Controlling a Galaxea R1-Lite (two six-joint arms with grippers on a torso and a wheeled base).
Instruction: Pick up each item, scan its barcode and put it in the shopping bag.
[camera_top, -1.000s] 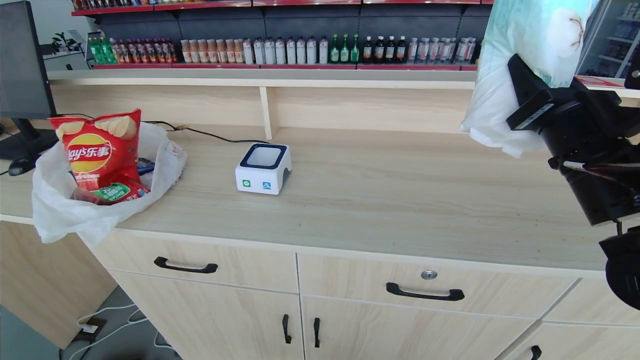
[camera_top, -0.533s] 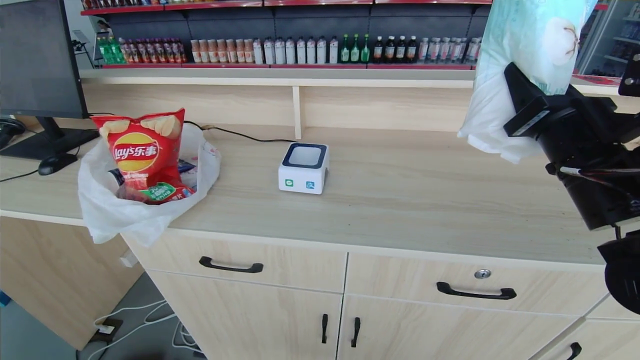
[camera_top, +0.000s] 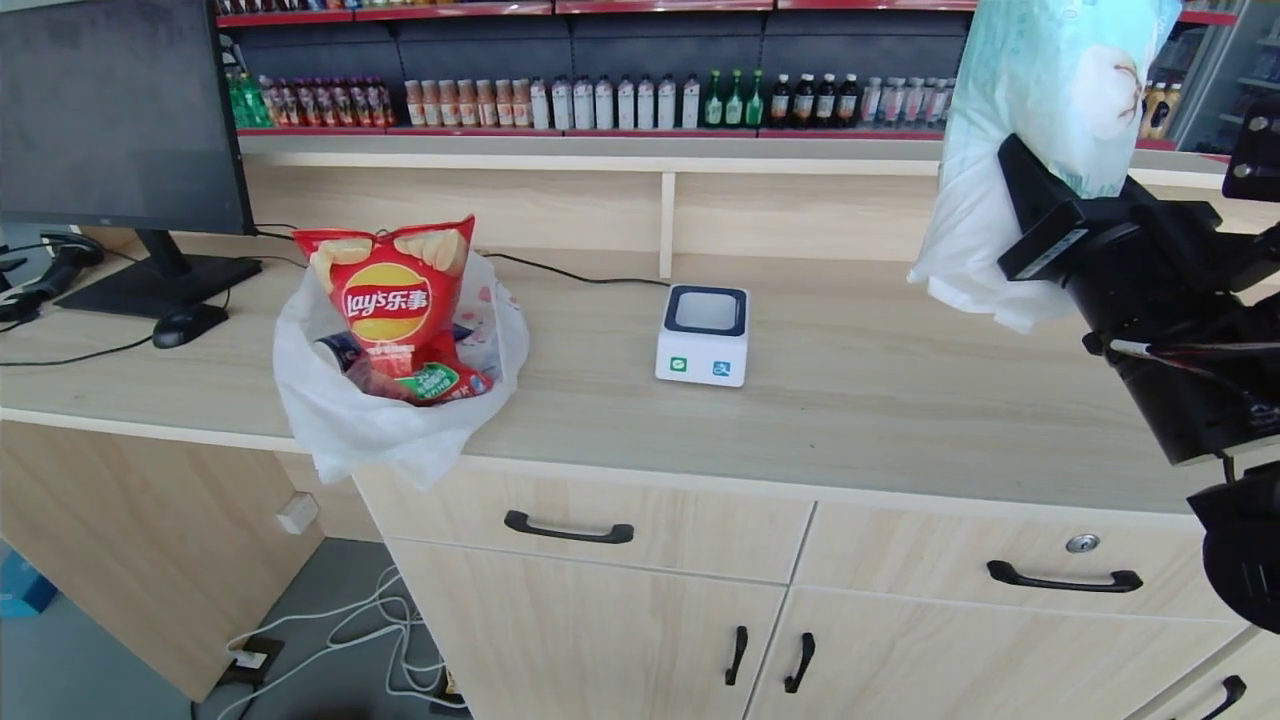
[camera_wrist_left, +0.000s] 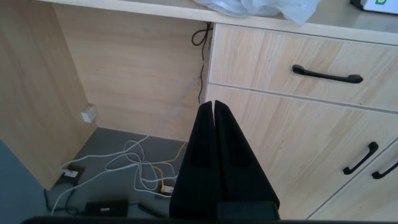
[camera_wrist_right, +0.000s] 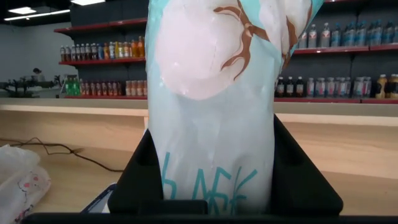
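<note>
So the main change over the last second is our viewpoint, not the stuff on the bench (camera_top: 900, 400). The bag (camera_top: 390, 430), the chips (camera_top: 388, 295) standing in it and the scanner (camera_top: 703, 335) all slide rightward in the head view together, and more of the monitor (camera_top: 120, 110) comes in. That's the camera swinging left; nothing on the bench has actually moved.

The right hand (camera_wrist_right: 211, 171) keeps its spot at the right edge of the head view. Its fingers are clamped on both sides of the pack (camera_top: 1050, 80), a soft pale teal-and-white one held upright. The pack is up in the air over the right end of the bench, well apart from the scanner and even further from the bag.

The left hand (camera_wrist_left: 213, 124) hangs low in front of the drawers, fingers pressed together with nothing in them.

Our read: we're turning past the scanner toward the bag with the pack already picked up, so bagging it comes next. The pack isn't over the scanner window, and we can't tell which side the barcode is on. It's a long carry across to the bag, which already looks pretty full.
</note>
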